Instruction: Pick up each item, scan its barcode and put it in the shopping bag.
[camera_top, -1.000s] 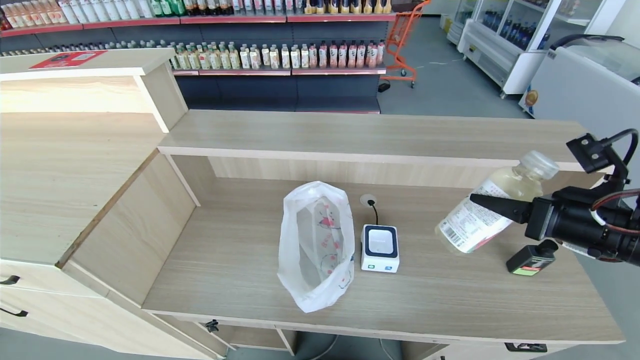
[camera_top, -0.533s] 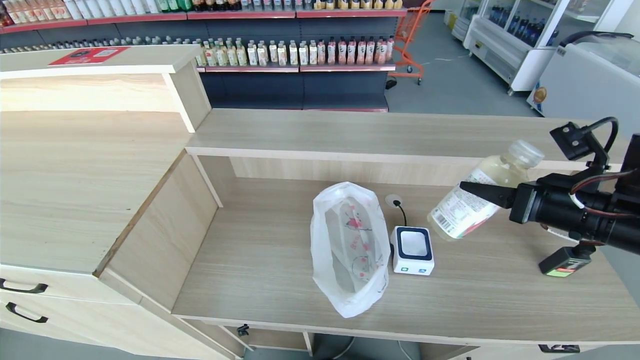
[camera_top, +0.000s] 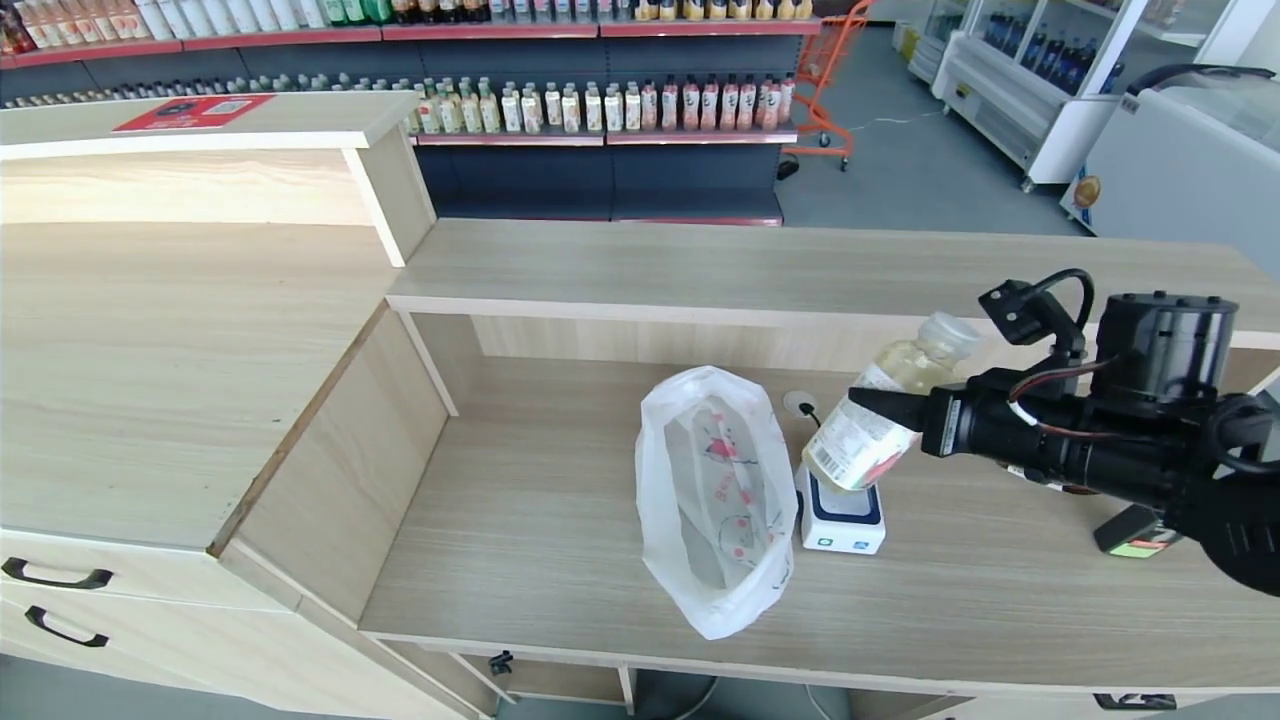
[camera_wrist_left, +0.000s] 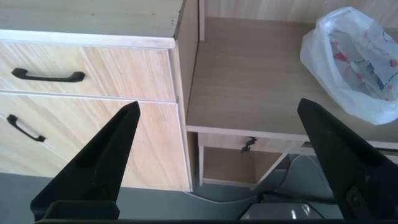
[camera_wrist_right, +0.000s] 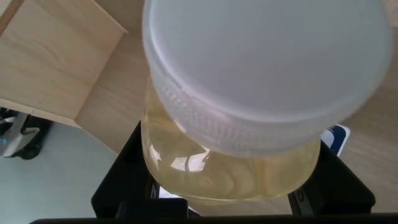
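My right gripper (camera_top: 885, 418) is shut on a clear bottle (camera_top: 868, 440) of pale yellow drink with a white cap (camera_wrist_right: 267, 56) and a printed label. It holds the bottle tilted, base down, just above the white barcode scanner (camera_top: 842, 518) on the counter. The white plastic shopping bag (camera_top: 715, 495) stands open right beside the scanner, on its left. In the right wrist view, black fingers (camera_wrist_right: 124, 186) flank the bottle's body. My left gripper (camera_wrist_left: 217, 168) hangs open and holds nothing, out past the counter's front edge, with the bag (camera_wrist_left: 357, 62) farther off.
A small black device (camera_top: 1135, 530) lies on the counter (camera_top: 560, 560) at the far right, under my right arm. A raised ledge (camera_top: 750, 265) runs behind the counter. Drawers (camera_wrist_left: 81, 124) with black handles lie to the left.
The head view has shifted. Relative to the scanner, my right gripper has carried the bottle leftward and lower, from well right of the scanner to just above it.
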